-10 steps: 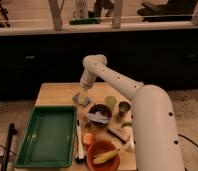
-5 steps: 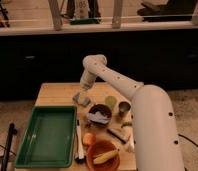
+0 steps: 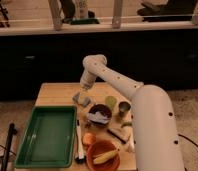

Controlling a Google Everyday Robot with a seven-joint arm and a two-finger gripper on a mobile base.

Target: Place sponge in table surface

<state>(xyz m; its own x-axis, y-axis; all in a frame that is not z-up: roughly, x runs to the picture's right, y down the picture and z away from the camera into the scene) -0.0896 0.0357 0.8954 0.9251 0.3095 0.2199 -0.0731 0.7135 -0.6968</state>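
The sponge (image 3: 83, 99), a small flat blue-grey block, is at the middle of the light tan wooden table surface (image 3: 54, 92), just behind the dark bowl. My gripper (image 3: 82, 94) reaches down from the white arm and is right at the sponge, directly over it. I cannot tell whether the sponge rests on the wood or hangs just above it.
A green plastic tray (image 3: 46, 136) fills the table's front left. A dark bowl (image 3: 99, 114), a green cup (image 3: 110, 101), a metal cup (image 3: 124, 108), a tan-and-dark block (image 3: 119, 133), an orange fruit (image 3: 88, 139) and an orange bowl with a banana (image 3: 103, 154) crowd the right side. A railing stands behind.
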